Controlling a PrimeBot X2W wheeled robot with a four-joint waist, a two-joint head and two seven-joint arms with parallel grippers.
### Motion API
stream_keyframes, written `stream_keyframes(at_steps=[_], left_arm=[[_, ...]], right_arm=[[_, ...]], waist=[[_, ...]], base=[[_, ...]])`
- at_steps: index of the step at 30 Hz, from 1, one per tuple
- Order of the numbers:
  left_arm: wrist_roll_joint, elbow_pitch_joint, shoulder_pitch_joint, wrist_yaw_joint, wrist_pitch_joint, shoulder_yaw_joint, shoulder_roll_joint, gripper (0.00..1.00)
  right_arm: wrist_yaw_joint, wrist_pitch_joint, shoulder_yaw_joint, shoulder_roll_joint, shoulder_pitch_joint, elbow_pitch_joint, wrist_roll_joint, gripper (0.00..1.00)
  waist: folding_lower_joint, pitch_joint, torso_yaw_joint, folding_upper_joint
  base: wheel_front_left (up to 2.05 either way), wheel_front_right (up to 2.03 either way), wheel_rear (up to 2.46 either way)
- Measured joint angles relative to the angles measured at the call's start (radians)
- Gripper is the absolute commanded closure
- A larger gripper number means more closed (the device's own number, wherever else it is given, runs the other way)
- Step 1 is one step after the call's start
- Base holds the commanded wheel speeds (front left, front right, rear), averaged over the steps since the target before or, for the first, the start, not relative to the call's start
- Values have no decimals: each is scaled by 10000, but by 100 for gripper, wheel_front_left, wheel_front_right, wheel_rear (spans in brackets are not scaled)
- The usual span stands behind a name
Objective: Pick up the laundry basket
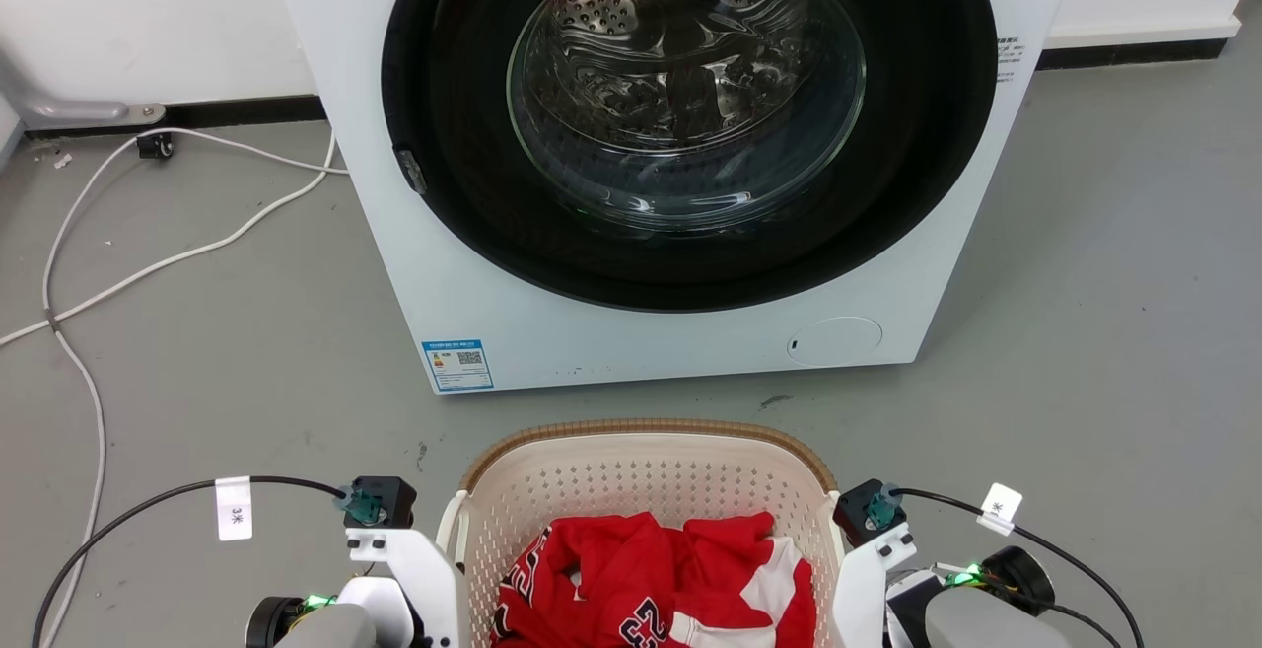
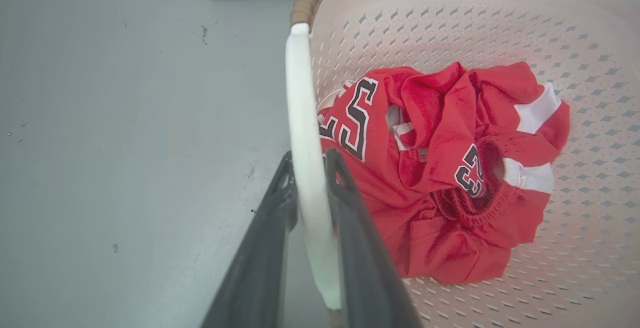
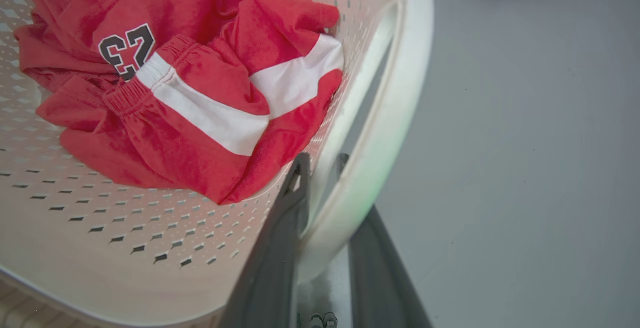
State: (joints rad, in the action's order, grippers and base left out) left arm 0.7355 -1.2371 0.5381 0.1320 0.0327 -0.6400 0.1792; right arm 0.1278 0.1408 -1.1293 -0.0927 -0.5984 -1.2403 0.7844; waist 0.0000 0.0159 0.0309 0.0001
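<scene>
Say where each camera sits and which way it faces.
Head view: on the head, facing down at washer and laundry basket; left arm and right arm at the bottom.
Left wrist view: along the left gripper, clamped on a white handle.
Right wrist view: along the right gripper, clamped on the other handle.
All share the red jersey.

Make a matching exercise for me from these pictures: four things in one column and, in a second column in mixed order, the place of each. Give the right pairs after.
Things
1. laundry basket
2. red clothes
3. white cable
4. left gripper

Places
A. on the floor, to the left of the washer
B. fingers on either side of the basket's left handle
C. in front of the washer
D. inside the basket

Pairs: 1-C, 2-D, 3-A, 4-B
</scene>
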Motion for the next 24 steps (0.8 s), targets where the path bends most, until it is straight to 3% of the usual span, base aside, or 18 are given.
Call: stream_keyframes(at_steps=[24], left_arm=[[658, -111, 13, 0, -19, -681, 61, 100]], right_arm=[[0, -125, -771, -2, -109, -140, 708, 100]], waist=[[1, 0, -32, 0]], base=[[0, 0, 0]])
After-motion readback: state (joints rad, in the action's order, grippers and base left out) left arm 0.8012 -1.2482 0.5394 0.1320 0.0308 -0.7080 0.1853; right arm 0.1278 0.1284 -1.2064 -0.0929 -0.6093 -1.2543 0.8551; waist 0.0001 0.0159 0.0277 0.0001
